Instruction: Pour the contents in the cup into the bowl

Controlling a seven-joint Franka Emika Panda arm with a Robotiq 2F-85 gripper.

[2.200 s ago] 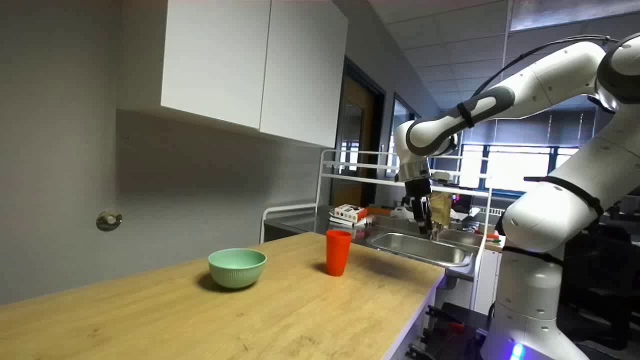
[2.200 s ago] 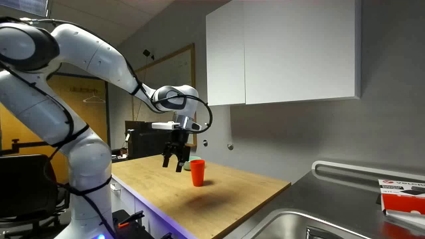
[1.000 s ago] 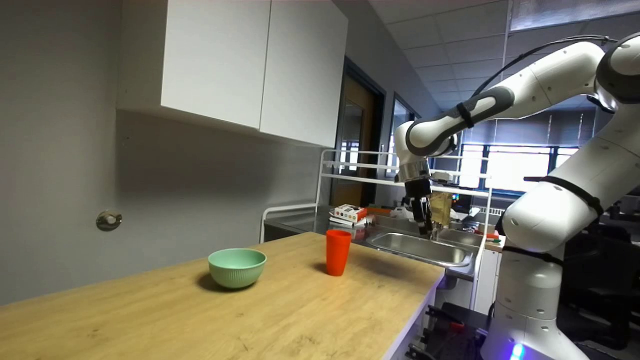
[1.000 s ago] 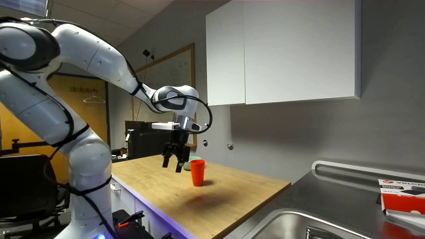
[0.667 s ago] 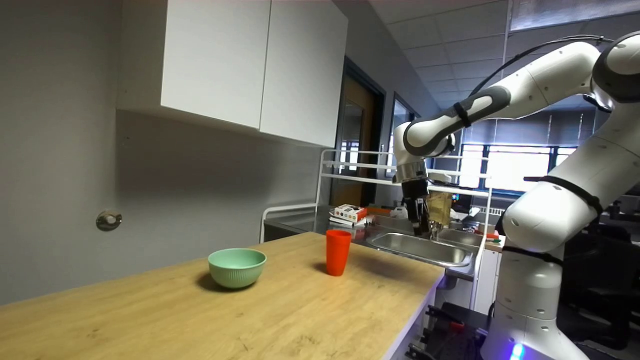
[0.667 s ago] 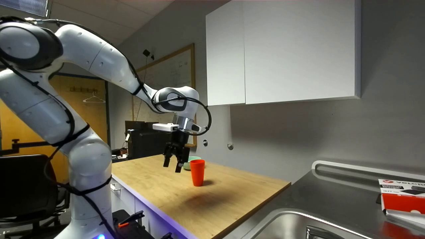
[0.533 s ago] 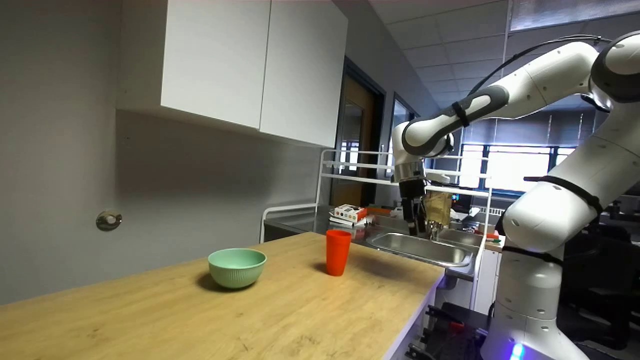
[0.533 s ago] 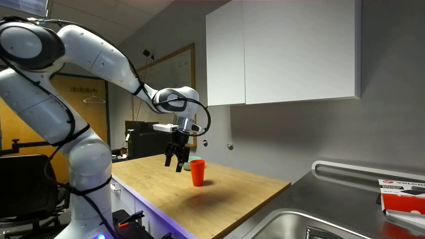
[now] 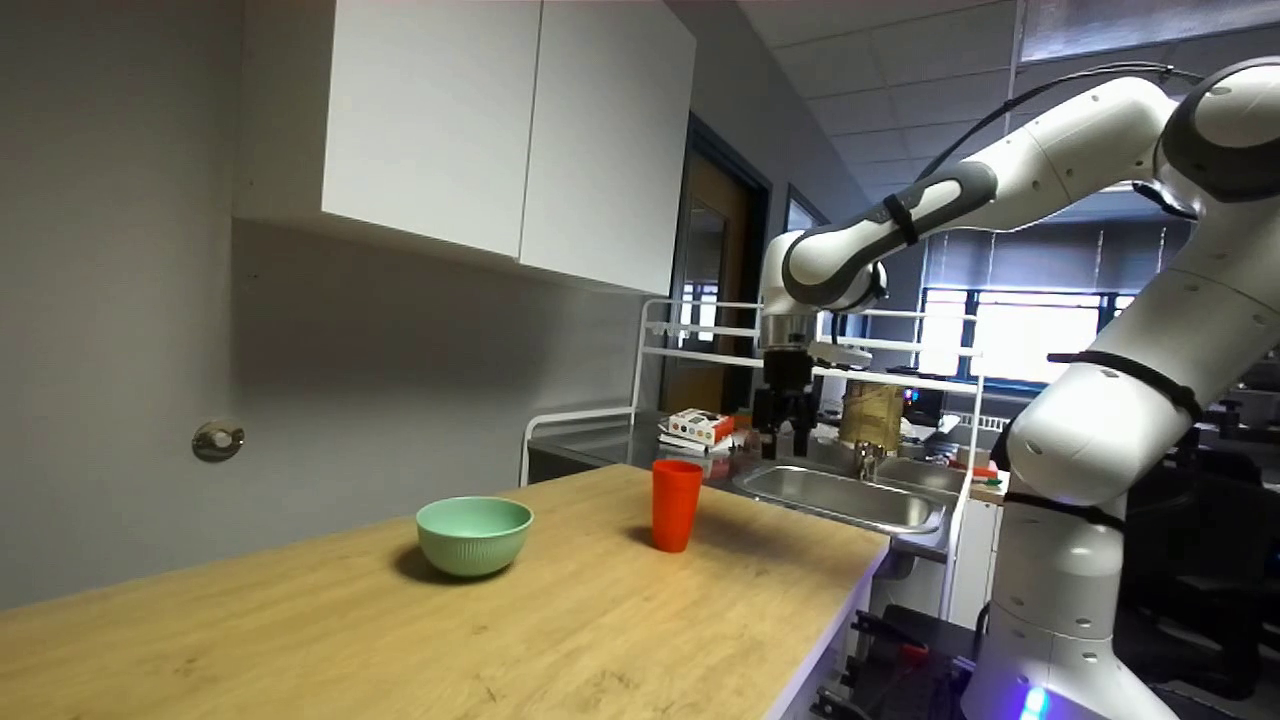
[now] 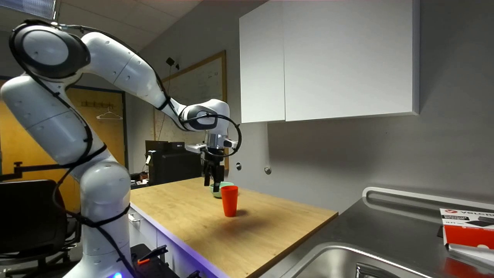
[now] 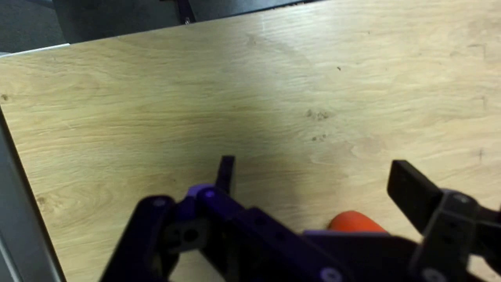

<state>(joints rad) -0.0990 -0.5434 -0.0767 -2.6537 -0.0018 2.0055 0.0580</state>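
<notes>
We log gripper (image 9: 785, 446) spread wide. In an exterior view, bowl (image 9: 475, 540) sits nine o'clock of upright cup (image 9: 676, 508).

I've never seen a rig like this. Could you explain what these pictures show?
The machine is a white jointed robot arm ending in a black two-fingered gripper. The exterior views are taken from two different places outside the robot; the wrist view is taken from its wrist, looking down past the fingers. On the wooden counter stand an upright red-orange cup and a pale green bowl. Nothing is held: the fingers are apart, and an exterior view shows a gap between gripper and cup. Whatever the cup contains can't be seen.
</notes>
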